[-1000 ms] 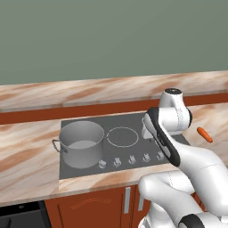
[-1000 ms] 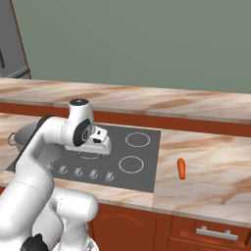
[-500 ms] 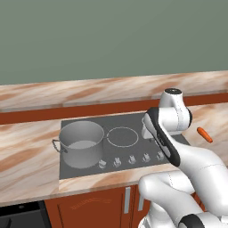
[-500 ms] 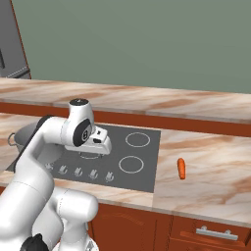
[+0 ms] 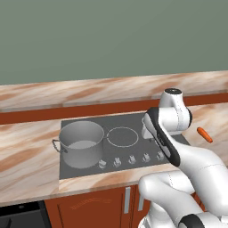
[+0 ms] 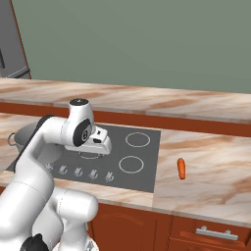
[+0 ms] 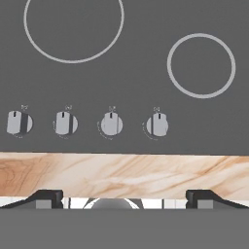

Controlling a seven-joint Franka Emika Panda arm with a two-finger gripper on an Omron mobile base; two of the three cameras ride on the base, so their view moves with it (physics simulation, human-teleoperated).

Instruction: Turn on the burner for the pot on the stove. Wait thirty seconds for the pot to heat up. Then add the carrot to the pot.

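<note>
Even, flat rendered light; soft shadows only; no glare; sharp throughout; no blur or edge distortion.

No legible text; tiny marks above stove [image 7: 146, 44] knobs [image 7: 111, 123] unreadable.

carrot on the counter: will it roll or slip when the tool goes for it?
The carrot is a round, tapered stick lying flat on the smooth marble counter, so a nudge would probably roll it in an arc. It looks rigid and light. Being thin and low, it may squirt out unless pinched across its middle.
</note>
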